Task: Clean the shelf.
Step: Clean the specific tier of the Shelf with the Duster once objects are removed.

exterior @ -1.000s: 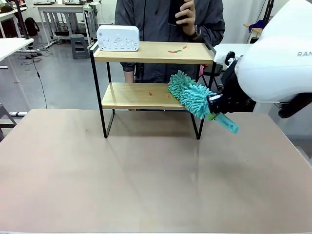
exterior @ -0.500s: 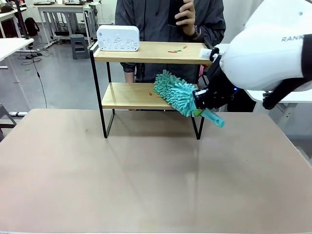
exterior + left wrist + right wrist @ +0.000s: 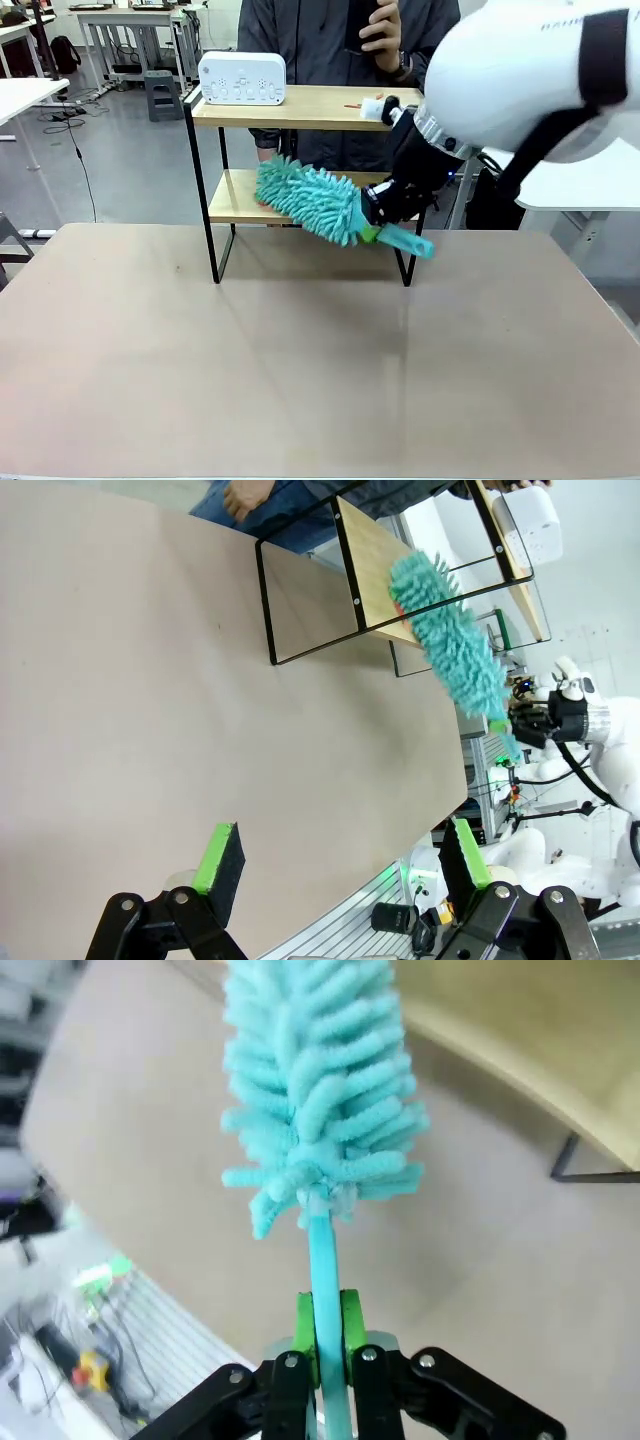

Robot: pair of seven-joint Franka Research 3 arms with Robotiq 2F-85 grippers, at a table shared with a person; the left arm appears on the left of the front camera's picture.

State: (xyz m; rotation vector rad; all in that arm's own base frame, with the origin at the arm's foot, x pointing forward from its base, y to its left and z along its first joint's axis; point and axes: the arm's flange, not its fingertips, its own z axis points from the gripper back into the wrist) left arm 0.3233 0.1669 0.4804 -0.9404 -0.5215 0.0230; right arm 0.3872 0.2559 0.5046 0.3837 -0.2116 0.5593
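**Front view: duster on the lower board, sweep in hand**

Shelf [image 3: 212, 150] stands at the far side of the table [image 3: 300, 350], with a person [image 3: 310, 40] just behind it. A white box [image 3: 242, 78] sits at the left end of the top board [image 3: 310, 105]. A few small red and green bits [image 3: 362, 102] lie toward its right end.

The step looks like wiping the lower board [image 3: 228, 196]. The fluffy head of the duster [image 3: 308, 200] lies across the front of that board, tip toward the left post. Its handle end pokes out low, in front of the right leg. Whether the head presses on the wood cannot be told.

To do it well:
- Lay the head flat and lightly on the board, not only along its front edge.
- Run one long stroke along the full length and carry crumbs off one end rather than flicking them about.
- Mind the thin black posts at both ends.
- The top board seems not yet done, so its bits need a pass, working around the box.

Right gripper [image 3: 377, 230] is clamped on the duster's teal handle just below the head. In the right wrist view its green pads [image 3: 306, 1335] pinch the stem from both sides, and the head points toward the shelf.

Left gripper [image 3: 340, 852] has its jaws spread wide and holds nothing. It hangs over the table near its edge, well apart from the shelf.
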